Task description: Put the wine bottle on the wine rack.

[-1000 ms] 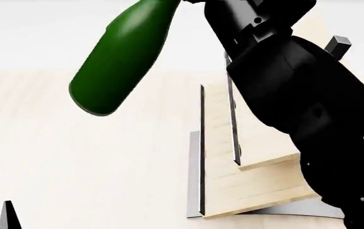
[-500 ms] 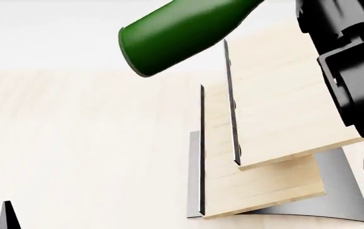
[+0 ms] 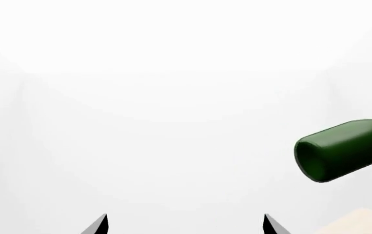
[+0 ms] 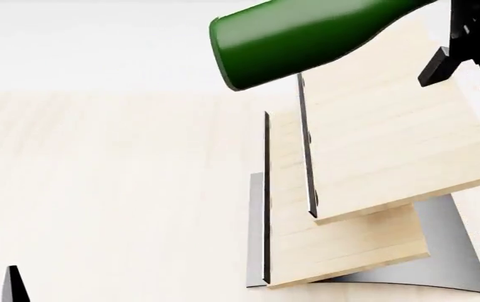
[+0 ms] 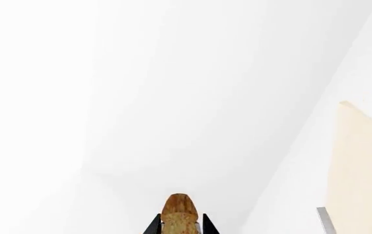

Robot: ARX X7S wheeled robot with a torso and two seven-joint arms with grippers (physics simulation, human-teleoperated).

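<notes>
Head view, near to far. The left hand (image 4: 11,284) appears only as one dark fingertip at the lower edge, well apart from the wine rack (image 4: 365,189); in the left wrist view its two fingertips (image 3: 98,225) stand wide apart with nothing between them. The wine rack stands on the pale wood table (image 4: 106,189): a curved grey metal base carries slanted pale boards with thin dark metal edges, the upper board overlapping the lower one.

The wine bottle (image 4: 307,34) hangs in the air above the rack's upper board, lying nearly level, its flat bottom pointing away from the rack and toward the left-hand side of the view. Its neck runs toward the right arm (image 4: 475,44), whose dark body fills the upper right corner beside the rack's top edge. No part of the bottle touches the boards.

In the right wrist view the right hand (image 5: 180,226) is clamped on the bottle's top: two dark fingers press against either side of the tan cork (image 5: 179,209). A corner of the rack's pale board shows just beside it.
</notes>
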